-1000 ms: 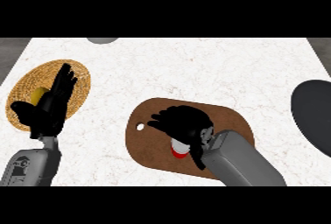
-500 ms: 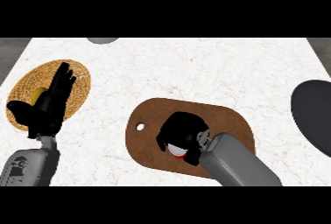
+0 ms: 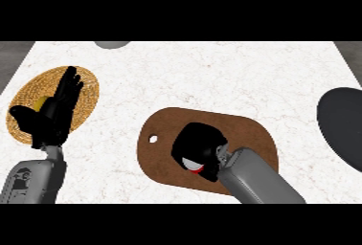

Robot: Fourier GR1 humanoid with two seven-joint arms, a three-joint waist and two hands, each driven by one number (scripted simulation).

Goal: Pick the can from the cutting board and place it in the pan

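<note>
Compared with a second ago, the right hand (image 3: 199,146) has drawn its fingers in and down over the can (image 3: 192,163): then they were spread above it, now they are curled round it so that only a sliver of white top and red side shows below the palm. The can has not left the cutting board (image 3: 251,131); it sits in the board's middle, under the hand, and nothing shows it lifted. By my reading the grasp is closed or nearly so, which means the pick is about to begin while the carry is all still to do. The pan (image 3: 343,125) lies well apart at the view's right edge, only partly seen. The left hand (image 3: 53,110) rests open, fingers up, over a woven mat (image 3: 88,91) at the left
</note>
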